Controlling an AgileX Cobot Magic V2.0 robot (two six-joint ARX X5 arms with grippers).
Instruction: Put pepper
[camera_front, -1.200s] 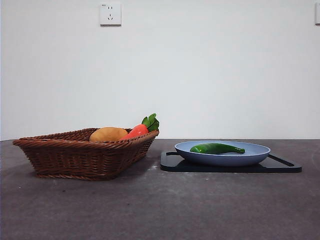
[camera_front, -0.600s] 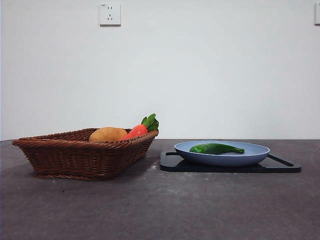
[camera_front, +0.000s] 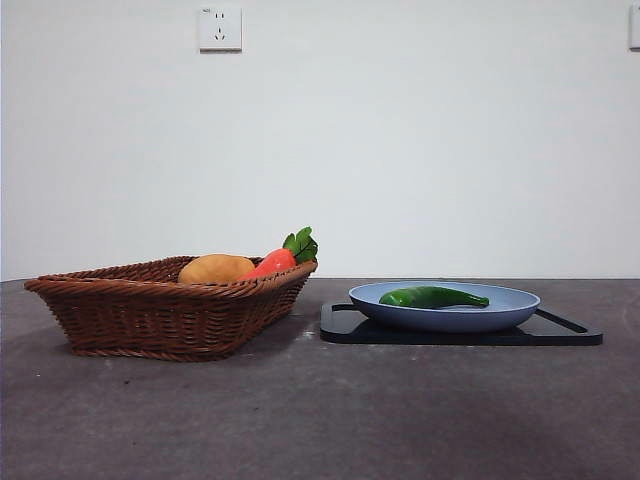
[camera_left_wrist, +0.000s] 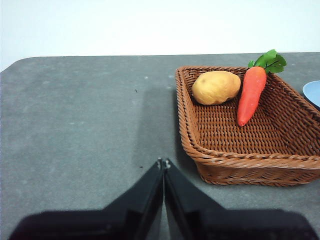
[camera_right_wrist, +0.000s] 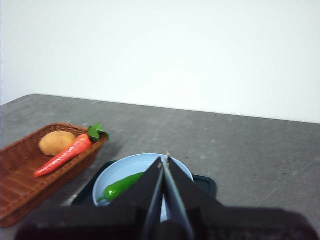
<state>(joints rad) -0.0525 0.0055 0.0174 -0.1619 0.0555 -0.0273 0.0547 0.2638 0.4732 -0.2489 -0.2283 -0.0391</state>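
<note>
The glossy dark green pepper (camera_front: 433, 297) lies on the blue plate (camera_front: 510, 310), which rests on a black tray (camera_front: 570, 333). In the right wrist view the pepper (camera_right_wrist: 122, 186) shows on the plate (camera_right_wrist: 125, 170), partly behind my right gripper (camera_right_wrist: 164, 159), which is shut, empty and held well back from the plate. My left gripper (camera_left_wrist: 163, 163) is shut and empty over the bare table beside the wicker basket (camera_left_wrist: 240, 162). Neither arm shows in the front view.
The wicker basket (camera_front: 150, 310) stands left of the tray and holds a tan potato (camera_front: 215, 268) and an orange-red carrot (camera_front: 275, 261) with green leaves. A wall socket (camera_front: 220, 28) is on the back wall.
</note>
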